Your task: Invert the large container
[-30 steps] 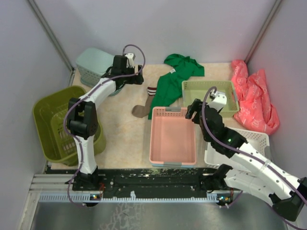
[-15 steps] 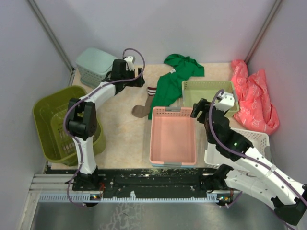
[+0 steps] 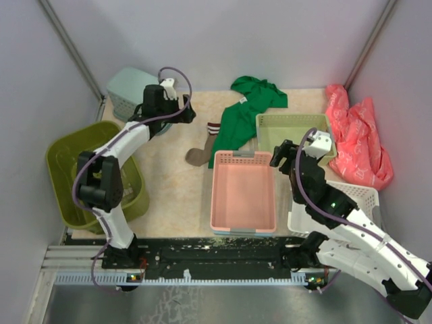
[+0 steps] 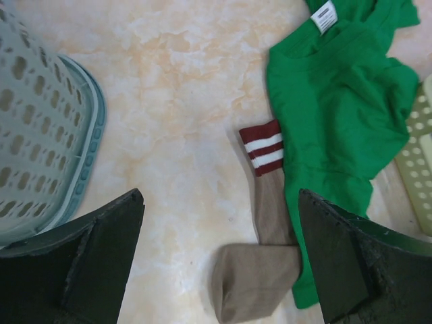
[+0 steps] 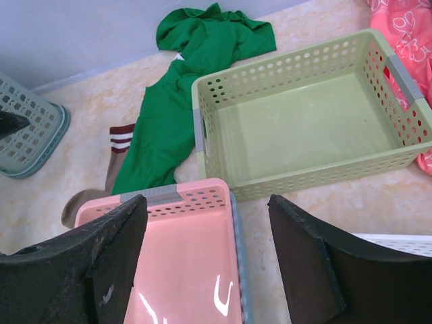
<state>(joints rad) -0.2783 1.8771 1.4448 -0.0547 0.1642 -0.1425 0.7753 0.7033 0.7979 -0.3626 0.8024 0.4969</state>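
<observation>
The large olive-green basket stands open side up at the table's left edge; it shows only in the top view. My left arm's elbow hangs over it. My left gripper is far behind it, next to the upside-down teal basket. It is open and empty above bare table and a tan sock. My right gripper is open and empty over the far right corner of the pink tray.
A green shirt and the sock lie mid-table. A light green basket sits behind the pink tray. A white basket is at the right under my right arm. Pink cloth lies at the far right.
My left arm has swung left; its elbow now sits over the olive basket and its gripper has drawn back toward the teal basket. My right gripper shifted slightly right, then held.
</observation>
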